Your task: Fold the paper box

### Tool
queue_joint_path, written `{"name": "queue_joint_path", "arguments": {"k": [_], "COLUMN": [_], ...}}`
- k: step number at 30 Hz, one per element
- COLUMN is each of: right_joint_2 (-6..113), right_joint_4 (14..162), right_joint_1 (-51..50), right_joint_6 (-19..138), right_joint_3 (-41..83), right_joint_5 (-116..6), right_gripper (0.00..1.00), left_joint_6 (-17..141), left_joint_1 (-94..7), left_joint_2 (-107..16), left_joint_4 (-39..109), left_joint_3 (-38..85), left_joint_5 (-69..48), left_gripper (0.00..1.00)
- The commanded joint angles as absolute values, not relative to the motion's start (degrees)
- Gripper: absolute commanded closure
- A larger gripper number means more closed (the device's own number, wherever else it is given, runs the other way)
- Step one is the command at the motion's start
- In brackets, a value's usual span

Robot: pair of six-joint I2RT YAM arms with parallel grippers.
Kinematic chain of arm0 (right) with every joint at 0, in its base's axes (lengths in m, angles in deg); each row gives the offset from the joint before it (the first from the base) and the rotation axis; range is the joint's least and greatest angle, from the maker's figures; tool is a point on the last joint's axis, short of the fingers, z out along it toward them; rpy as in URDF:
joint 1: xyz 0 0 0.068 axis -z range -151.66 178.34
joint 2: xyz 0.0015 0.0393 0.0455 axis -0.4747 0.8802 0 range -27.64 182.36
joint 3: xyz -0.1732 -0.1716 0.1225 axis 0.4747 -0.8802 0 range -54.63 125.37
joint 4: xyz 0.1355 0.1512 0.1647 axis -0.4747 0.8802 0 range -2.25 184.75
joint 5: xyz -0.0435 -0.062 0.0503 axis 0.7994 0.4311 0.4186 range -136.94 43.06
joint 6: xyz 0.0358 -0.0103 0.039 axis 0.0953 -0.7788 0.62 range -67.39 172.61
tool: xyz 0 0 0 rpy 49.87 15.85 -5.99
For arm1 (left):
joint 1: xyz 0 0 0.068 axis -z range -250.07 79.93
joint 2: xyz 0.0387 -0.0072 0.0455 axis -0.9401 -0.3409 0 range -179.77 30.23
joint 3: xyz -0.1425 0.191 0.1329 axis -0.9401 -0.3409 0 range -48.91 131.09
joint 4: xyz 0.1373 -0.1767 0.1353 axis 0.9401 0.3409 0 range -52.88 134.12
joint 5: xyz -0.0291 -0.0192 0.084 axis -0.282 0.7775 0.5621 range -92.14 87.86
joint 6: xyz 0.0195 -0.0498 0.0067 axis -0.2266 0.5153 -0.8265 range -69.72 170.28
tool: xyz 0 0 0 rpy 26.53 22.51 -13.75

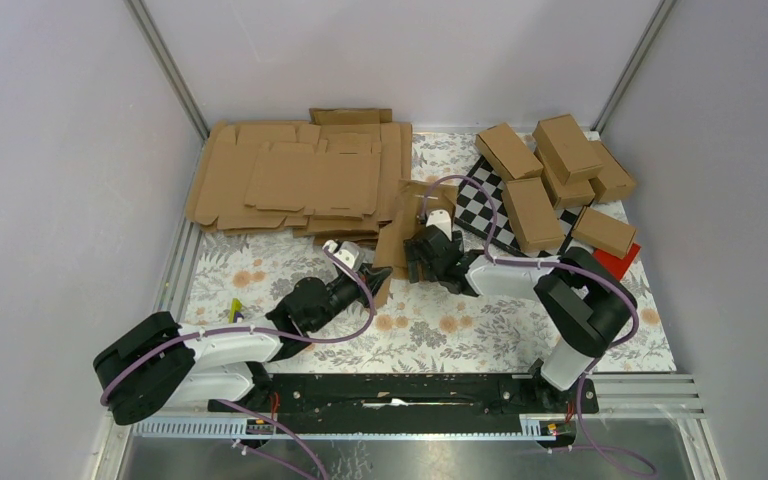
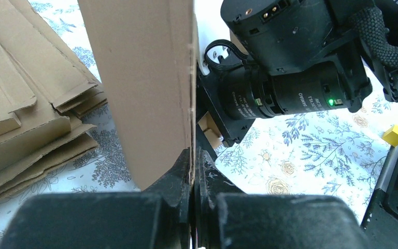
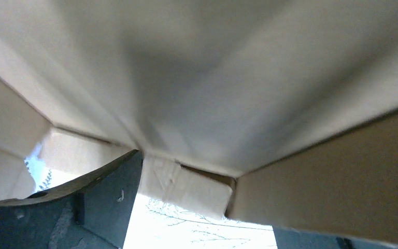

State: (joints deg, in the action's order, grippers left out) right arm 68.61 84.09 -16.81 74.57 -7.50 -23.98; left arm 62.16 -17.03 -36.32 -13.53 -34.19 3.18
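Brown, plain cardboard: the paper box (image 1: pixel 398 238) is a half-formed die-cut piece standing on edge on the floral cloth (image 1: pixel 440 325), near the middle of the table and between my two wrists. From my left wrist it (image 2: pixel 145 88) rises as a tall upright panel with a raw, slightly frayed vertical edge. From my right wrist I look into its inside (image 3: pixel 212 78): pale walls meet at creases, and a small flap is folded in at the bottom corner.

My left gripper (image 2: pixel 193 155) is clenched on the lower edge of that upright panel, the cardboard pinched between both pads. My right gripper (image 1: pixel 425 250) is released, fingers spread wide inside the box; one finger (image 3: pixel 103 202) shows at the lower left, up against a fold, and I cannot tell whether it touches.

Just beside the box on my left lies the pile of flat blanks (image 1: pixel 300 180), its ragged edges (image 2: pixel 26 119) close to the panel. On the right, well apart, the finished cartons (image 1: pixel 560 180) sit on and around a checkered board (image 1: pixel 480 205). My right arm's wrist body (image 2: pixel 290 78) crowds the box's other face. Bare cloth lies toward my bases, and a yellow block (image 2: pixel 395 135) sits by the rail.
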Motion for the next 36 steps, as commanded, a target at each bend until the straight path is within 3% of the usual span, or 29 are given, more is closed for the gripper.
{"name": "queue_joint_path", "arguments": {"k": [1, 8, 13, 24, 36], "right_joint_2": [68.0, 66.2, 65.9, 69.6, 49.5], "right_joint_4": [81.1, 78.7, 81.6, 92.5, 102.7], "right_joint_1": [-15.8, -15.2, -15.3, -18.9, -17.2], "right_joint_6": [77.9, 78.3, 76.1, 74.4, 73.5], "right_joint_3": [-7.8, -10.3, -11.1, -6.3, -5.5], "right_joint_5": [-27.9, -31.5, -34.7, -25.1, -29.6], "right_gripper": [0.11, 0.11, 0.05, 0.00, 0.00], "left_joint_6": [63.7, 63.6, 63.6, 64.3, 74.4], "left_joint_1": [-16.2, -16.3, -16.3, -16.3, -16.8], "left_joint_2": [-36.3, -35.8, -36.1, -35.4, -34.4], "left_joint_4": [-12.1, -11.1, -10.9, -10.0, 44.1], "left_joint_3": [-32.4, -32.3, -32.0, -31.3, -2.9], "left_joint_5": [1.4, 2.6, 2.8, 3.4, 13.0], "left_gripper": [1.00, 1.00, 1.00, 1.00, 1.00]}}
